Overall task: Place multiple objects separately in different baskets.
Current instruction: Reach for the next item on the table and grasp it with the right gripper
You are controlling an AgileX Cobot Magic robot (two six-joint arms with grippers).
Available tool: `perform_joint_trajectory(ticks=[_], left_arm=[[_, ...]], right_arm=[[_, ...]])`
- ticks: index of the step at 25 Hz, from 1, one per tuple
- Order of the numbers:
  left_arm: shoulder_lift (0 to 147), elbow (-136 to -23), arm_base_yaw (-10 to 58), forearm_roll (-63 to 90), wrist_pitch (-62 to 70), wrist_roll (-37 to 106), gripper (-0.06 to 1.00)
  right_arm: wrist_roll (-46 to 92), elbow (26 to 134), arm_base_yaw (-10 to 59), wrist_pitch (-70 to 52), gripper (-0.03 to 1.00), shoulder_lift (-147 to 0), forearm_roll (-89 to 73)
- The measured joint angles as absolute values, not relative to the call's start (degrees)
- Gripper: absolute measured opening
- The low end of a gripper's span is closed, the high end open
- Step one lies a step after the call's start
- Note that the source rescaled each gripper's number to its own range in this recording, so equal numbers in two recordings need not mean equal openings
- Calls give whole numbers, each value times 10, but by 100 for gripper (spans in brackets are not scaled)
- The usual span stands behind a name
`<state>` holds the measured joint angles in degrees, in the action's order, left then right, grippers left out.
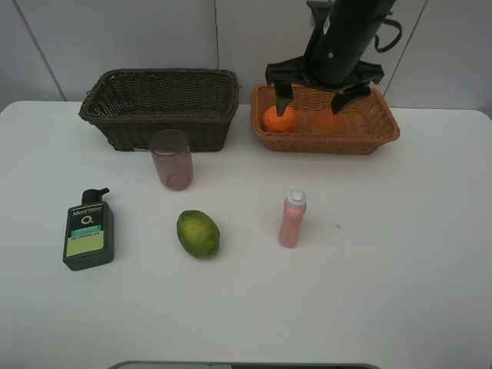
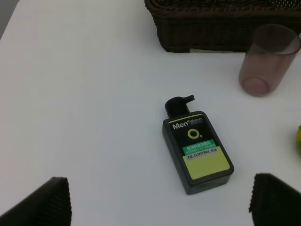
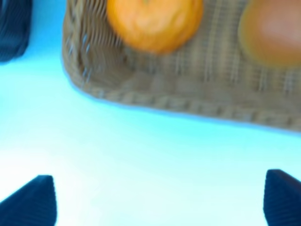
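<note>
From above, the pump bottle (image 1: 88, 232) lies flat near the table's left edge, pump toward the far edge; the right gripper (image 1: 310, 104) hangs open and empty over the tan basket (image 1: 330, 142). At the left wrist, the left gripper (image 2: 164, 207) gapes empty, with the bottle just ahead, lengthwise away from it. The right wrist shows a blurred basket, fruit and table.

- Your high view is bright and evenly lit. Soft, short shadows sit under the pink bottle (image 1: 292, 219) and the green citrus (image 1: 198, 234), and everything in it is sharp.
- Your left wrist view is crisp on the pump bottle (image 2: 197, 153).
- In that same view the table (image 2: 70, 94) greys toward one corner.
- Your right wrist view is blurred and has a strong cyan cast. It smears the orange (image 3: 154, 21) and the weave of the tan basket (image 3: 188, 94).
</note>
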<state>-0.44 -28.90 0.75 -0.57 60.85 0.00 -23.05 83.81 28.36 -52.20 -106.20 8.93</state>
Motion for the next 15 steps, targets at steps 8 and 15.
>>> perform_joint_trajectory(ticks=[8, 15], left_arm=[[-4, -289, 8, -6, 609, 0, 97], [-4, -289, 8, -6, 609, 0, 97]], right_arm=[[-270, 714, 330, -515, 100, -1002, 81], [-309, 697, 370, -513, 100, -1001, 79]])
